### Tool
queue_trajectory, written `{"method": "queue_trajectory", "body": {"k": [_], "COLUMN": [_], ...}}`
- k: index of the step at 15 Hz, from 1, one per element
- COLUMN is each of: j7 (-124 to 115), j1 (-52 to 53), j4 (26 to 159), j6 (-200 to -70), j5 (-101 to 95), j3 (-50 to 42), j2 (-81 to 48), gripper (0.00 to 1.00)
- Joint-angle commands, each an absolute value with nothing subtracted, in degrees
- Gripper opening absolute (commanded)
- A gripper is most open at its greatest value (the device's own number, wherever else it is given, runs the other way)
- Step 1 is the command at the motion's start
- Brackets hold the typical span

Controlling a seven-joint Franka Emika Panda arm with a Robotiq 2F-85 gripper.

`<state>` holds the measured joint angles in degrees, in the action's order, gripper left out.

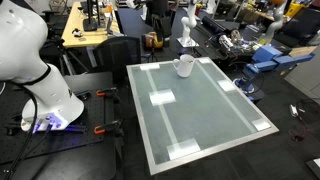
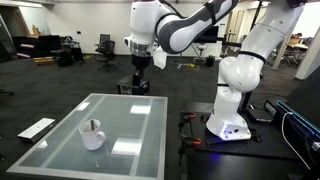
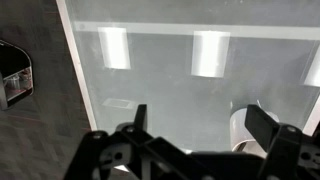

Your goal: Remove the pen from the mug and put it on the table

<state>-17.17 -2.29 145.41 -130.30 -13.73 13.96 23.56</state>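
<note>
The white mug (image 1: pixel 184 66) stands near the far edge of the pale grey-green table (image 1: pixel 200 115). In an exterior view the mug (image 2: pixel 92 135) sits at the table's near left part (image 2: pixel 120 125) with the dark pen (image 2: pixel 93 126) leaning inside it. My gripper (image 2: pixel 141 82) hangs high above the table's far end, well away from the mug. In the wrist view the open fingers (image 3: pixel 205 125) frame bare table, and the mug (image 3: pixel 245 125) shows at the lower right beside the right finger. Nothing is held.
The white robot base (image 2: pixel 230 105) stands on a dark frame beside the table. A wooden desk (image 1: pixel 85 25), chairs and lab clutter lie beyond the table. A flat white object (image 2: pixel 37 128) lies on the floor near the table.
</note>
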Motion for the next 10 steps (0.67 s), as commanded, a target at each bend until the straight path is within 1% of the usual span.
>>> {"method": "queue_trajectory", "body": {"k": [1, 10], "j7": [-17.6, -18.9], "j1": [-1.1, -0.4], "j4": [145.3, 144.1], "j6": [-130.1, -131.3], "j5": [-14.3, -14.7], "j3": [12.8, 13.6], "j2": [23.4, 22.7], "gripper": [1.00, 1.00]}}
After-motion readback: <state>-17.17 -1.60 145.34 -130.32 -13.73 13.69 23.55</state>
